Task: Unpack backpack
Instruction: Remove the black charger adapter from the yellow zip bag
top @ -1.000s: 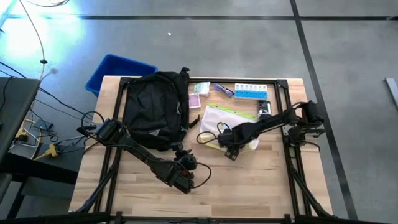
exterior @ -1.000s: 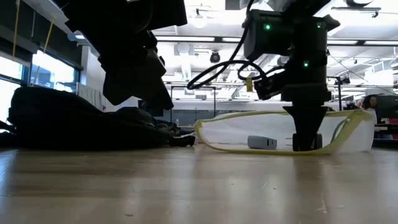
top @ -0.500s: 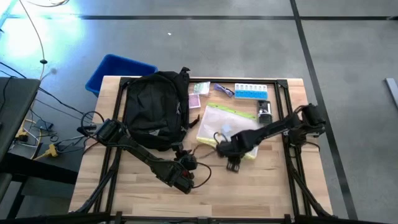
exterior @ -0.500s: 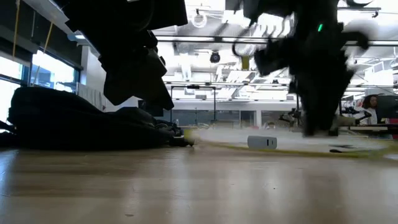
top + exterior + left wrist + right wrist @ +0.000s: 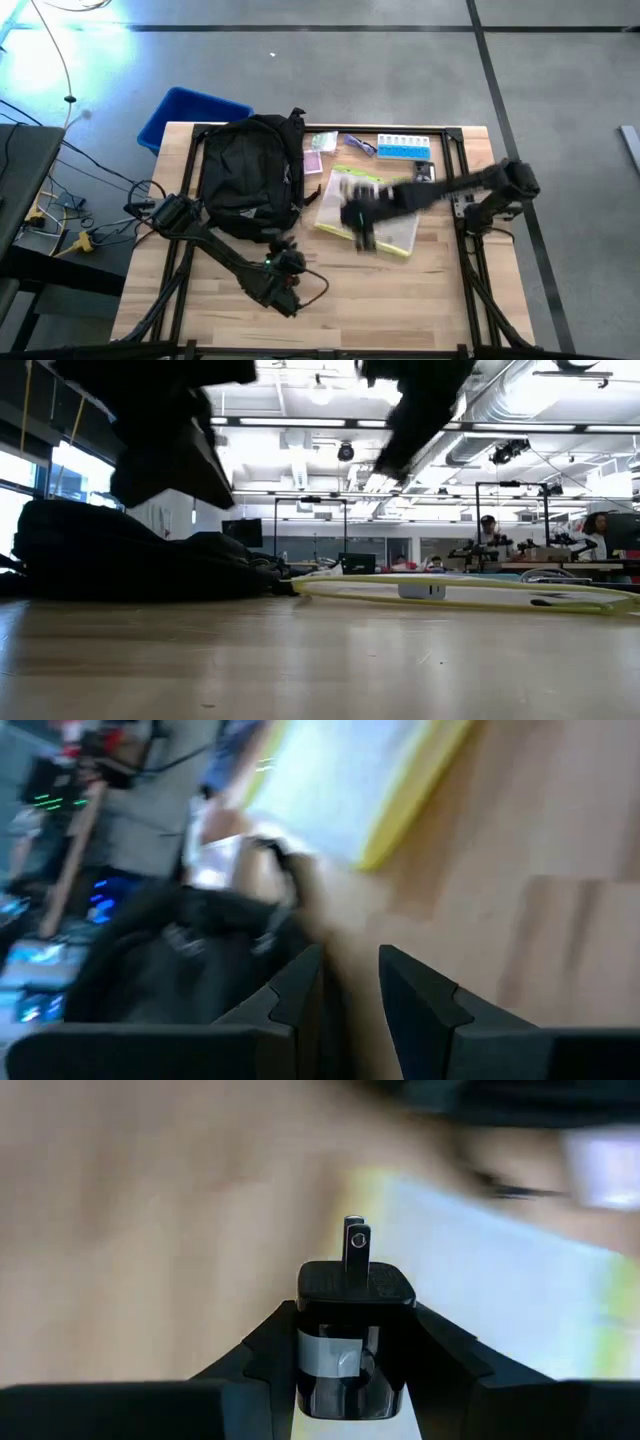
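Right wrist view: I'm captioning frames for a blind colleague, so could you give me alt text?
The right gripper holds a small black plug adapter between its fingers, prongs pointing away. Beyond it lie blurred wooden table and a clear pouch with a yellow edge.

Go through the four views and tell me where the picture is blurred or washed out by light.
High view: right gripper smeared over the clear pouch; glare on the floor upper left. Low view: both arms dark blurs against bright ceiling lights; backpack sharp. Left wrist view: blurred except for the gripper's fingers. Right wrist view: black plug adapter crisp between the fingers, background streaked.
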Robot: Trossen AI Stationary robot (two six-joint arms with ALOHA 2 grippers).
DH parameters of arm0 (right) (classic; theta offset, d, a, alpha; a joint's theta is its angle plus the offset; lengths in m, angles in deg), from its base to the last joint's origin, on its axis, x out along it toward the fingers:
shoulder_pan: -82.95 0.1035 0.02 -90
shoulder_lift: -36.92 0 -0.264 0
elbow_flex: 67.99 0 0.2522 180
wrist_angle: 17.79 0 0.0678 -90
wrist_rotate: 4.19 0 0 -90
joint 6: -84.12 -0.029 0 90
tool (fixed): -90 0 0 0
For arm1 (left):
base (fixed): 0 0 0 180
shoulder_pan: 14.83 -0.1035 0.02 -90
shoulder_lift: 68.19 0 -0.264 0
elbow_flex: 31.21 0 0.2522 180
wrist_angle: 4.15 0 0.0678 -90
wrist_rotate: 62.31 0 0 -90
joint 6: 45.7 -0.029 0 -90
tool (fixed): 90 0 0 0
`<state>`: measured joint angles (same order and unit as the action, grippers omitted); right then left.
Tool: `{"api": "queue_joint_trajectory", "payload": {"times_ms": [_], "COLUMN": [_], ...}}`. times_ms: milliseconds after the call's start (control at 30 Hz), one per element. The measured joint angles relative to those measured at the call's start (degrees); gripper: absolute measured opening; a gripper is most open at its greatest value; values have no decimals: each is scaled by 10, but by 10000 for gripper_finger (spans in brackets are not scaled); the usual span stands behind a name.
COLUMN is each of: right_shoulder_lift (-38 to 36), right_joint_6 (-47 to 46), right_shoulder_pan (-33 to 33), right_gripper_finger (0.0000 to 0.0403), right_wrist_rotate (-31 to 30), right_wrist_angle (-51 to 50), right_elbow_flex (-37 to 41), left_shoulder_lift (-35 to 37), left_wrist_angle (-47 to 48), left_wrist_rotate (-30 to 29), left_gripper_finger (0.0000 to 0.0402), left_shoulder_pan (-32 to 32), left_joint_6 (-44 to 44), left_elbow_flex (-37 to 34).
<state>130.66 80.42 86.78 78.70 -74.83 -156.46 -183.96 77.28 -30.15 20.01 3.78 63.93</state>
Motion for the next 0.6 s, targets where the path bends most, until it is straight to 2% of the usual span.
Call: {"api": "queue_joint_trajectory", "payload": {"times_ms": [167,300,433,500,600], "right_shoulder_lift": [31,109,189,227,270], "right_joint_6": [4,-30,-53,-57,-65], "right_shoulder_pan": [-203,-321,-378,-392,-402], "right_gripper_finger": [118,118,118,118,151], "right_wrist_rotate": [28,52,54,73,107], "right_wrist_angle": [131,194,200,182,143], "right_elbow_flex": [32,9,-54,-88,-146], "left_shoulder_lift": [0,0,0,0,0], "left_wrist_angle": [101,108,106,107,104], "left_wrist_rotate": [-3,-13,-45,-52,-53], "left_gripper_finger": [83,83,83,83,83], "left_shoulder_pan": [15,24,24,18,10], "left_joint_6": [98,118,103,89,75], "left_elbow_flex": [0,0,0,1,1]}}
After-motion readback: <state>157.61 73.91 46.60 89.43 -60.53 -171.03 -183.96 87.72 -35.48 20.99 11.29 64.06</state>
